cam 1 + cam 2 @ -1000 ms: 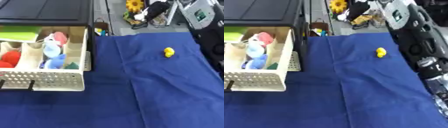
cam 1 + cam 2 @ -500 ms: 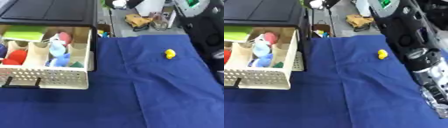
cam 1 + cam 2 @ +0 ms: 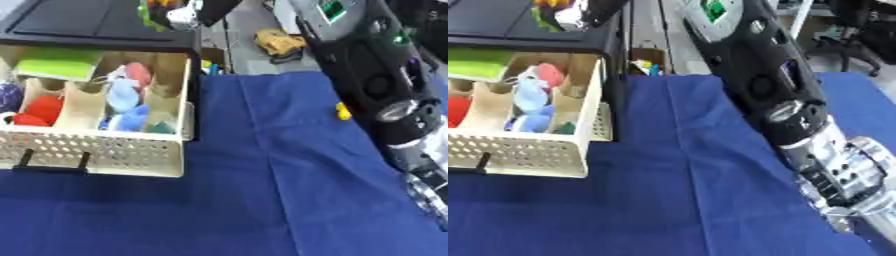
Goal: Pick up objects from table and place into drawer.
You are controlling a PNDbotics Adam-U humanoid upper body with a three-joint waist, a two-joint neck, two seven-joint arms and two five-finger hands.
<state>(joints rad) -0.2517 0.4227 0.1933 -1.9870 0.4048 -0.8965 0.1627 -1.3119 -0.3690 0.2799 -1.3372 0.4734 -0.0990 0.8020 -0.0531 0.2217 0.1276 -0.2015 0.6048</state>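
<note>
Drawer (image 3: 105, 150), cream-coloured with a perforated front wall and a dark handle, stands pulled out at the left side of the tabletop (image 3: 262, 200), which is covered by a blue cloth. Its dividers split it into compartments: a red object (image 3: 39, 107) lies in one toward the left, a light blue item (image 3: 122, 100) sits in the next one over with a pink-red piece (image 3: 137, 74) just behind it, and a green flat thing (image 3: 57, 67) rests across the back. A small dark green shape (image 3: 162, 128) shows at the front right corner of the drawer. The drawer comes out from under a black cabinet top (image 3: 105, 25).

A small yellow object (image 3: 343, 111) lies on the cloth toward the right, well apart from the drawer; in the left eye view it is partly covered by the robot's right arm (image 3: 772, 85), and in the right eye view the arm hides it entirely.

The right arm, black with silver joints, comes in from the upper right and runs down along the right side of the cloth toward the lower right corner. Its hand is mostly closed. The left hand shows in neither view.

Beyond the far edge of the cloth, a yellowish item (image 3: 278, 42) lies on a grey surface.
</note>
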